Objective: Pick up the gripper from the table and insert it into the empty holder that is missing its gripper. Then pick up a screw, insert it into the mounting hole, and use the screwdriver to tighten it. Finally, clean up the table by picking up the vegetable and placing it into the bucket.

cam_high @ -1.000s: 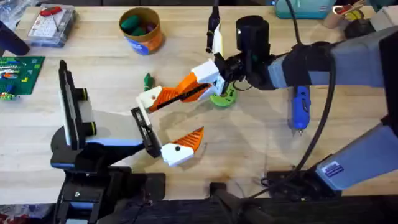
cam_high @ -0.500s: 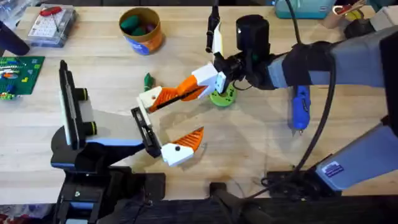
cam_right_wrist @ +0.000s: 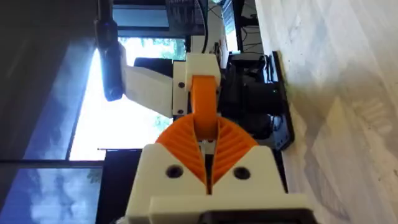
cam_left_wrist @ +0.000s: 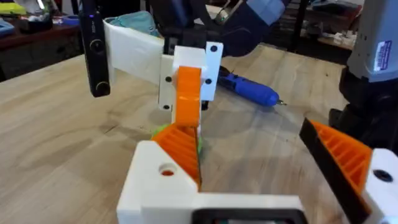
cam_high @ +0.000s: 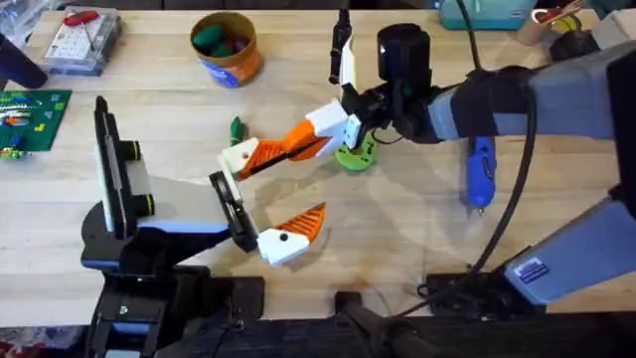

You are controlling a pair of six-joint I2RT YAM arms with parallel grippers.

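1. At the lower left of the overhead view, the left arm's gripper (cam_high: 268, 204) sits well above the wooden table (cam_high: 397, 229). Its jaws stand wide apart, holding nothing. Each side bears a ribbed orange finger on a white base (cam_high: 289, 236).
2. Left of centre, the small dark-green toy vegetable (cam_high: 237, 127) lies on the table, just above the left gripper.
3. At top, left of centre, stands the round tan-rimmed bucket (cam_high: 226, 48).
4. At centre, the right arm's gripper (cam_high: 298, 144) is shut on nothing, its orange fingertips meeting one finger of the left gripper.
5. Right of centre, a bright-green round disc (cam_high: 356, 154) lies beside the right gripper.
6. At right, the blue pen-shaped electric screwdriver (cam_high: 480, 171) lies on the table, well apart from both grippers.
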